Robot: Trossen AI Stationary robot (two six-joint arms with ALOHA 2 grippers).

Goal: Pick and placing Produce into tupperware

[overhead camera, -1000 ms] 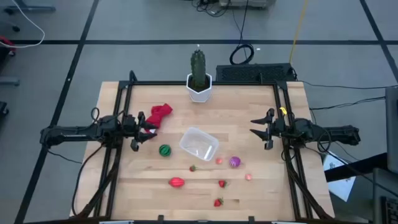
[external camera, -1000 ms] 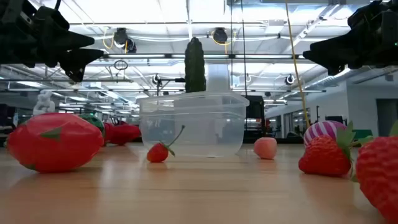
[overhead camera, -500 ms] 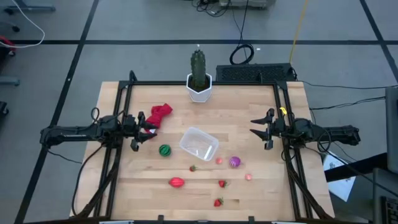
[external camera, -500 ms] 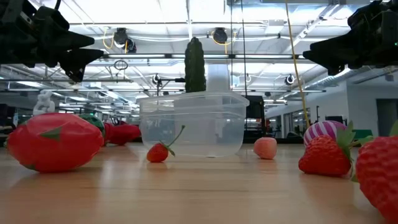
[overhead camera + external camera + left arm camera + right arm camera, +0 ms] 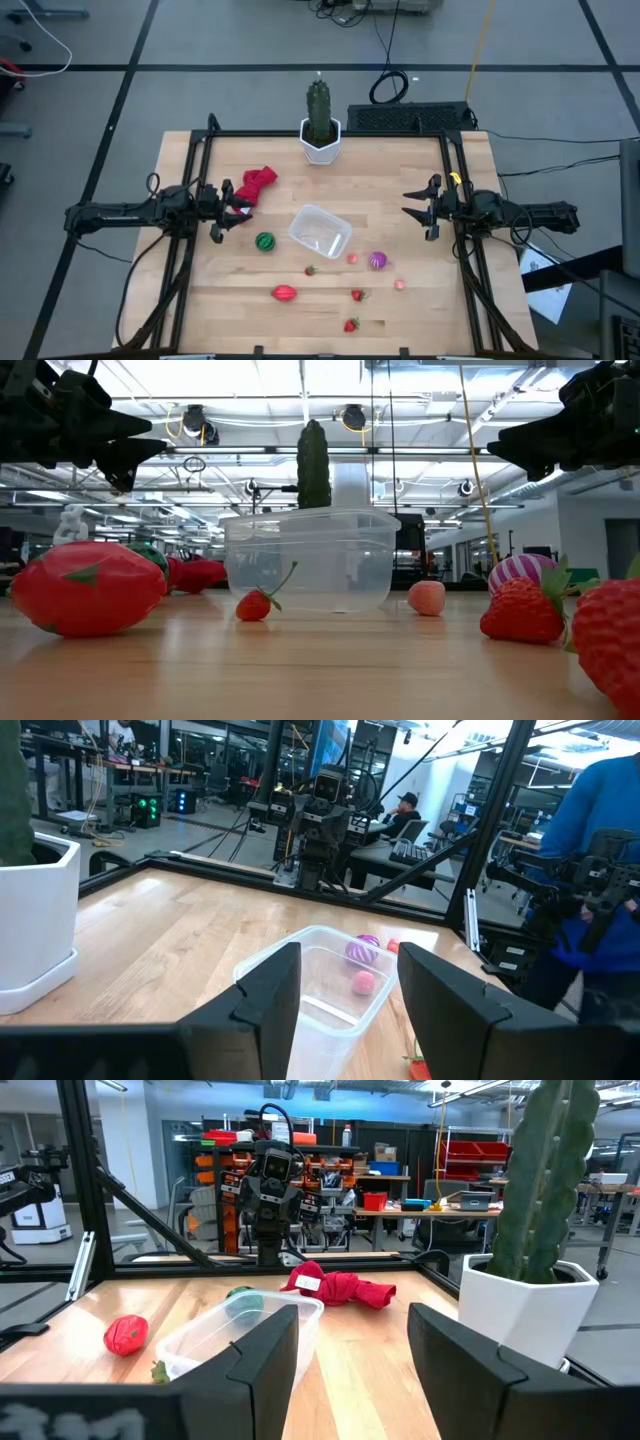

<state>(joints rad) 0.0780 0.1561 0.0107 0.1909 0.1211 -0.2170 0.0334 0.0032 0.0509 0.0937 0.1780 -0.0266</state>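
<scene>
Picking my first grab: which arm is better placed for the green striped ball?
Left, probably. The green striped ball lies on the left side of the clear tub, just ahead of the left tool, which is open. The right tool, also open, waits across the tub.

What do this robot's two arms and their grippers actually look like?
Both arms are slim, dark, nearly black jointed tubes with black cables looping off them. The left gripper and right gripper each end in two broad, flat, matte-black fingers with angular edges. The right arm carries a small yellow mark near its wrist.
</scene>
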